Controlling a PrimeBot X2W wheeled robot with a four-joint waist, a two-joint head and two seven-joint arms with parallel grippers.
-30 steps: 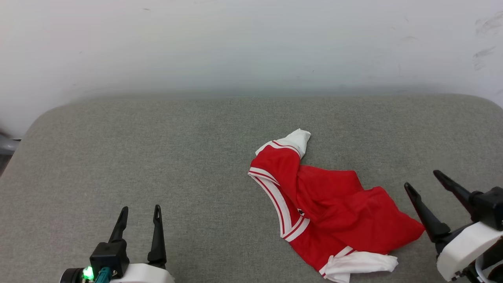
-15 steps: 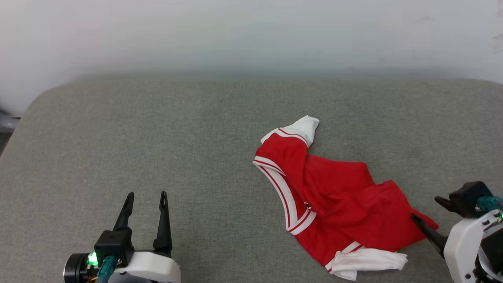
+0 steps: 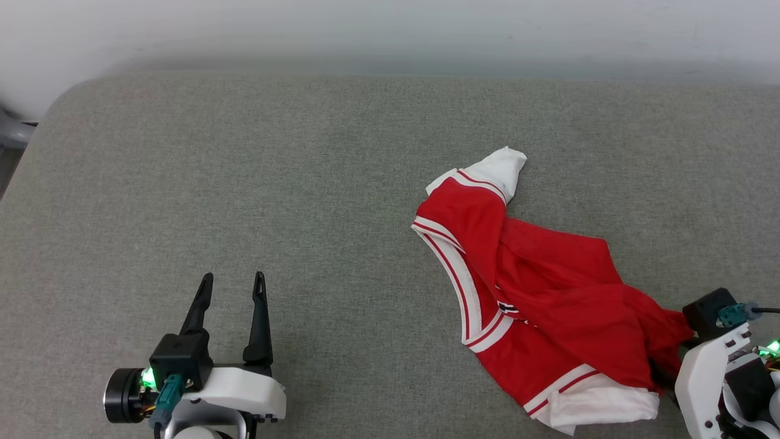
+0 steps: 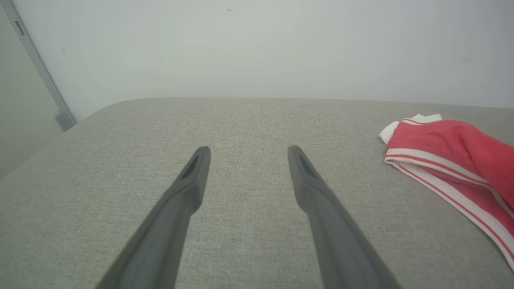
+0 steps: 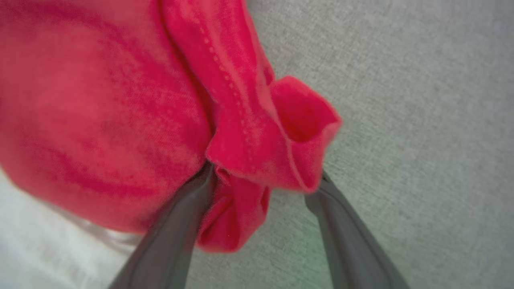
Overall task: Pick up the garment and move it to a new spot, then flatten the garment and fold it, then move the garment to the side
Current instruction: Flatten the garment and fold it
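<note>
- Here, a grey woven pad with rounded far corners is stretching across the head view, its cloth lying smooth.
- A plain white wall is rising right behind the pad's far edge. In the left wrist view, a grey bar is running up that wall beyond the pad's far left corner.
- The garment is lying crumpled on the pad, right of the middle, its red body bunching in loose folds.
- One white sleeve is pointing toward the wall, and a second sleeve is lying at the garment's near end. The striped collar is curving along the garment's left side.
- The right gripper is sitting at the garment's near right corner, its wrist showing at the lower right of the head view.
- In the right wrist view its two fingers are standing wide apart and straddling a red fold of hem. The cloth is touching the fingers and covering their tips, yet nothing is being pinched.
- The left gripper is hovering over the pad at the lower left, well apart from the garment. Its fingers are parted, gripping nothing and pointing toward the wall.
- In the left wrist view the collar edge is lying off to the right of those parted fingers.
</note>
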